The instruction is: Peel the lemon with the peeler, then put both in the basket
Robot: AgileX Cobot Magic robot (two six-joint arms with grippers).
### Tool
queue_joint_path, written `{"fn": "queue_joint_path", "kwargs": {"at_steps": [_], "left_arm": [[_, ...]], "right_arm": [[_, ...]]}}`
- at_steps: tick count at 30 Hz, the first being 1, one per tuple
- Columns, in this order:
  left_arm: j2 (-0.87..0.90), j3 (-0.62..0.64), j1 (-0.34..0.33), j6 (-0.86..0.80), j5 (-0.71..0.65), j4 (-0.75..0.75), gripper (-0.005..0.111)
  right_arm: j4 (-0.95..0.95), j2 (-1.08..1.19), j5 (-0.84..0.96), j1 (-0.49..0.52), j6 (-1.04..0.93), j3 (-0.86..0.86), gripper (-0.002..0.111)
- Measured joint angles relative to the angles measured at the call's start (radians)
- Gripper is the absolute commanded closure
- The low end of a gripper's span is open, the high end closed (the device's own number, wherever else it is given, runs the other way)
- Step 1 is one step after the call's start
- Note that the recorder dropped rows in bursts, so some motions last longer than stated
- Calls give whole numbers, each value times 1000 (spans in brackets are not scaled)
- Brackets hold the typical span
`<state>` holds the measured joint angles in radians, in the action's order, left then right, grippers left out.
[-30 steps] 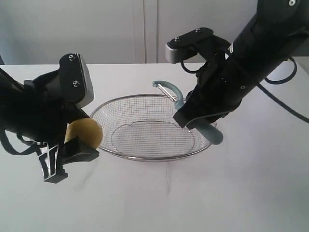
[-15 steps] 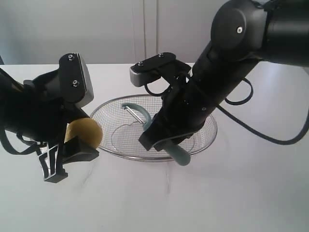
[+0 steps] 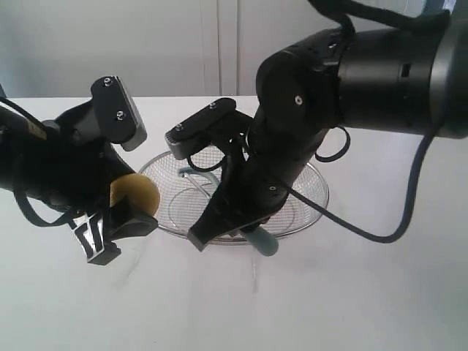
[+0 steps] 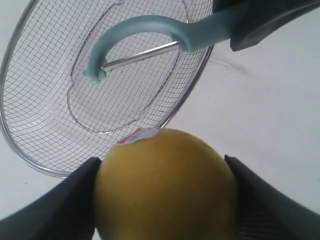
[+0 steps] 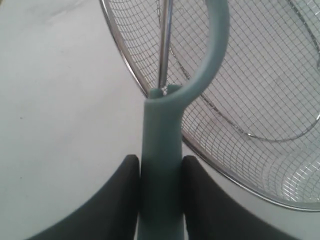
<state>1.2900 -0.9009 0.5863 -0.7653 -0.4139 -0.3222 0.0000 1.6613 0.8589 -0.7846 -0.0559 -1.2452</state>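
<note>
My left gripper (image 3: 128, 210) is shut on the yellow-orange lemon (image 3: 134, 193), held just off the left rim of the wire-mesh basket (image 3: 306, 208). In the left wrist view the lemon (image 4: 165, 185) fills the gap between both black fingers and carries a small sticker on top. My right gripper (image 3: 232, 227) is shut on the pale teal peeler (image 3: 265, 243). Its looped head (image 3: 191, 174) hangs over the basket's left part, pointing toward the lemon. The right wrist view shows the peeler handle (image 5: 160, 150) pinched between the fingers, with the blade over the basket (image 5: 260, 100).
The basket (image 4: 45, 115) stands in the middle of a white table (image 3: 351, 292). A pale wall runs behind it. The bulky right arm (image 3: 329, 80) leans across the basket and hides much of its middle and back rim.
The right arm has swung left and down across the basket, carrying the peeler from the far right rim to the left side near the lemon. The left gripper has shifted slightly right.
</note>
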Motion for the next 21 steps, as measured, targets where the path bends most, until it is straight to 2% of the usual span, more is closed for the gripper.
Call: {"fn": "queue_joint_path", "kwargs": {"at_steps": [11, 21], "left_arm": [[0, 0, 0, 67, 2, 0, 107], [0, 0, 0, 92, -8, 4, 107]], "right_arm": [[-36, 0, 6, -63, 69, -67, 108], [-67, 0, 20, -73, 91, -69, 108]]}}
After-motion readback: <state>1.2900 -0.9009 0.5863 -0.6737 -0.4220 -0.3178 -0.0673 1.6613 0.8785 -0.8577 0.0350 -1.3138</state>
